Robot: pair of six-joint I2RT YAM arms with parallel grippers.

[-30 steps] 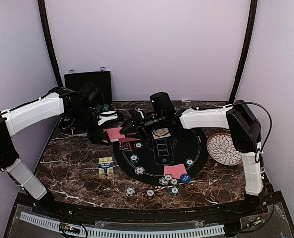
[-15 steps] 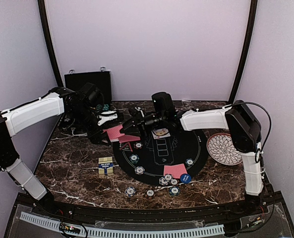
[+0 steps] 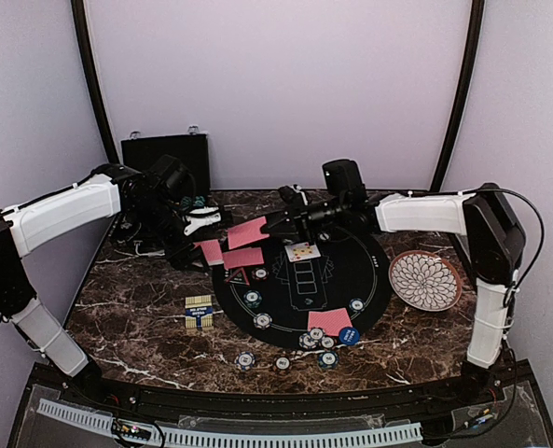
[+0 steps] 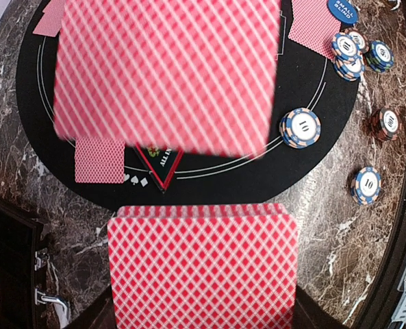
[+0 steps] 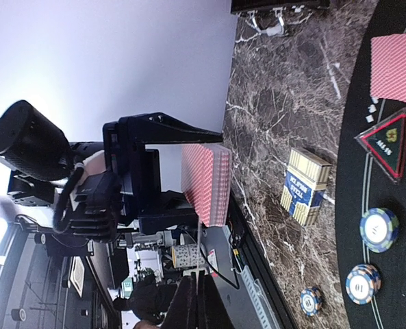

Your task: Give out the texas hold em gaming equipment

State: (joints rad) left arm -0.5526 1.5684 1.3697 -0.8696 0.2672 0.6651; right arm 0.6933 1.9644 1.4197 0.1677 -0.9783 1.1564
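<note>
Presently, a red-backed deck is pinched by the left end effector; one card is pinched by the right end effector.

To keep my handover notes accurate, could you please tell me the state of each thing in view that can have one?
left gripper: shut on deck
deck: gripped, red back showing
right gripper: shut on single card
single card: lifted above the mat, back up
face-up card: lying flat on the mat
black case: open, lid upright
plate: empty
</note>
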